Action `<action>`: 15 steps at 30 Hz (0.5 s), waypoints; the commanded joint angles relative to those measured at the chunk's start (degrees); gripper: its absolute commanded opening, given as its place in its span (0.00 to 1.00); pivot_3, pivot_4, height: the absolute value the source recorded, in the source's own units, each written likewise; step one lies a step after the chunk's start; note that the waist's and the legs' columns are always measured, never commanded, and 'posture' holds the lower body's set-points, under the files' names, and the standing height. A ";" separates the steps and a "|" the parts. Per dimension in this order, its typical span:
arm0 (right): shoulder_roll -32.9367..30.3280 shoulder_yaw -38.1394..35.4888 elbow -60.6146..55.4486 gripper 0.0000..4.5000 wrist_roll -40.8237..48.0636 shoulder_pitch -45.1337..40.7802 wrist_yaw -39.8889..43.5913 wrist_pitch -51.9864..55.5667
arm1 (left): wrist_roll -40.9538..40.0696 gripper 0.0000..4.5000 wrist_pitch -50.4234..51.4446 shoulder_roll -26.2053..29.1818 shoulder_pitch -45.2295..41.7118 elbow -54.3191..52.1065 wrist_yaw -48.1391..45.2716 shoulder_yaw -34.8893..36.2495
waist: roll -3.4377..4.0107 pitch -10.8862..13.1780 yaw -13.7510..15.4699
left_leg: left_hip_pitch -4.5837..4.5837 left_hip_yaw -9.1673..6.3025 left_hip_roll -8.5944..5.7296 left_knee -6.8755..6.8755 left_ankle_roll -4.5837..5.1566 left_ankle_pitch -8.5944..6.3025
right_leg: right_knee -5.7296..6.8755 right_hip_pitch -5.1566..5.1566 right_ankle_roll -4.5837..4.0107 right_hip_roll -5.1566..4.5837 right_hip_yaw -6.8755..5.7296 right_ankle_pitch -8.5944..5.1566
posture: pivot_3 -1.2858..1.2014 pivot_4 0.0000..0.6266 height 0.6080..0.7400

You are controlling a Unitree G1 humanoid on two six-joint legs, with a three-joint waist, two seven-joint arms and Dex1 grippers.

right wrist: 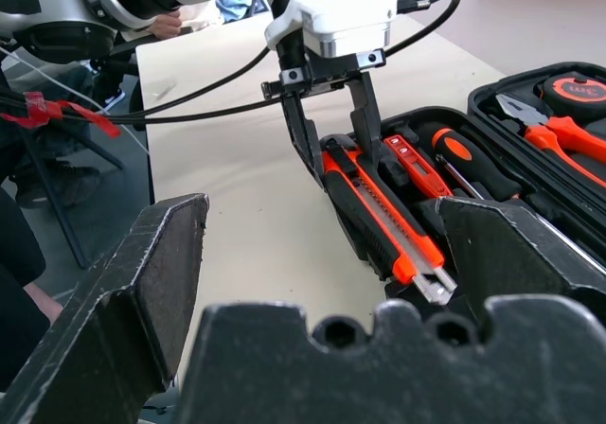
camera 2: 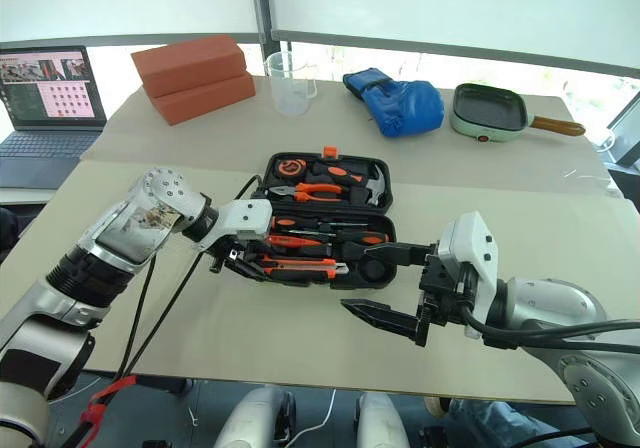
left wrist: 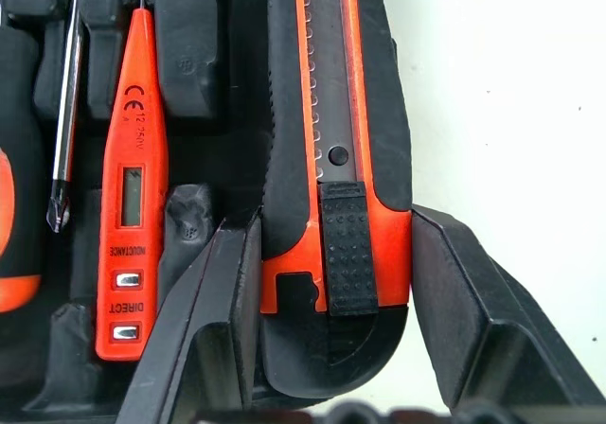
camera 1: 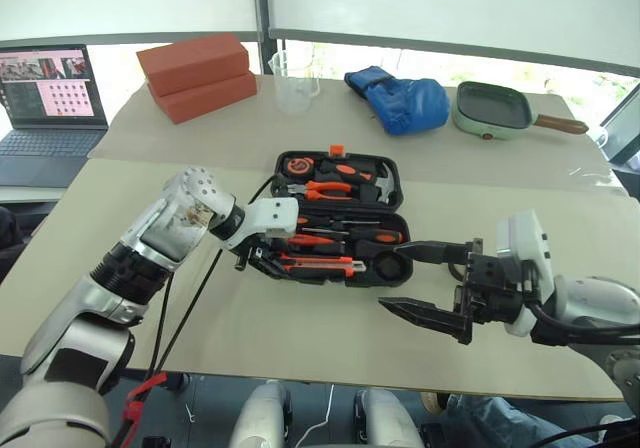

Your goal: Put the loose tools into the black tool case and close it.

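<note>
I had the left gripper (left wrist: 322, 329) down at the near left corner of the open case (camera 1: 340, 230), its two fingers (left wrist: 222, 339) straddling the butt end of the knife (left wrist: 331, 150) and clasping it from either side, the knife lying in its slot along the case's front edge. Beside it in the tray lay the tester (left wrist: 128, 187) and a screwdriver (camera 1: 375, 236). My right gripper (camera 1: 425, 283) hung spread wide and empty, just off the case's near right corner.

The open tool case (camera 1: 340, 218) lies mid-table, utility knife (camera 1: 318, 264) along its near edge, with bricks (camera 1: 197, 75) far left and frying pan (camera 1: 495, 109) far right.
</note>
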 commanded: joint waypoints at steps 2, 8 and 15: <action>0.06 -0.24 -1.02 1.00 0.56 -0.99 -0.37 -0.68 | -0.72 0.40 1.58 0.03 -2.50 -1.02 -0.53 2.00 | 0.00 0.00 -0.30 | -0.02 -0.01 0.00 -0.01 0.01 -0.01 | -0.01 -0.02 0.00 0.00 0.00 0.00 | 0.52 0.24 0.99; 0.28 0.03 -0.74 1.00 0.25 -1.29 -0.38 -0.82 | 2.65 0.40 -3.84 0.60 -1.78 -0.68 0.46 -0.20 | 0.00 0.00 -0.57 | -0.03 -0.02 0.01 -0.01 0.03 -0.02 | -0.02 -0.04 0.00 0.00 0.00 0.00 | 0.52 0.24 0.99; 0.28 -0.28 -0.78 1.00 0.32 -1.13 -0.34 -0.91 | 5.57 0.40 -8.39 -0.66 0.04 2.66 2.00 -1.13 | 0.00 0.00 -0.57 | -0.03 -0.02 0.01 -0.02 0.03 -0.02 | -0.04 -0.02 0.00 0.00 0.00 0.00 | 0.52 0.24 0.99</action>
